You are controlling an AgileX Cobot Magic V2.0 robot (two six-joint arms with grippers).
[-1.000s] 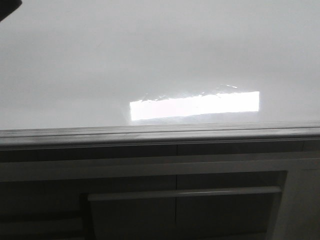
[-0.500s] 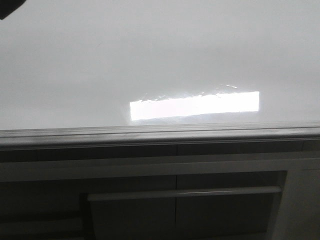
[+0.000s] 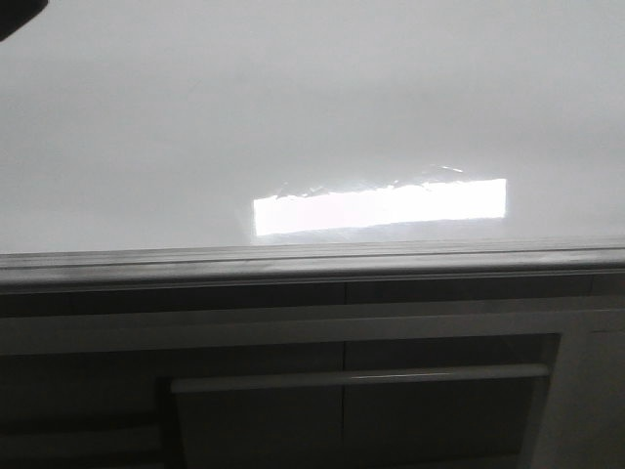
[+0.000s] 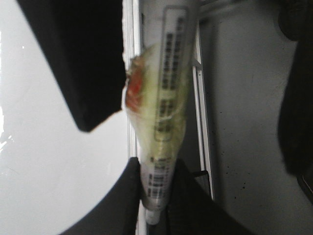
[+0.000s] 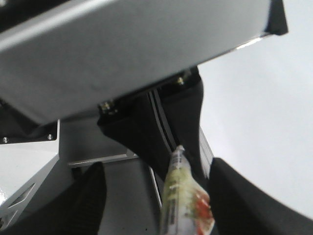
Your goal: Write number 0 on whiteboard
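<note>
Whiteboard [image 3: 293,117] blank; marker [image 4: 161,122] in left tool [image 4: 155,188]

Marker [image 4: 164,98] label print, illegible

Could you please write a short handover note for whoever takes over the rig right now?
Left gripper: shut on the marker, which has yellowish tape around its barrel.
Right gripper: open, fingers spread either side of the marker without touching it.
Whiteboard: the part seen in the front view is blank apart from a bright light reflection; its grey edge strip runs along the near side.
Done: marker is in hand.
Left: bring the tip to the board and draw the whole 0.
</note>
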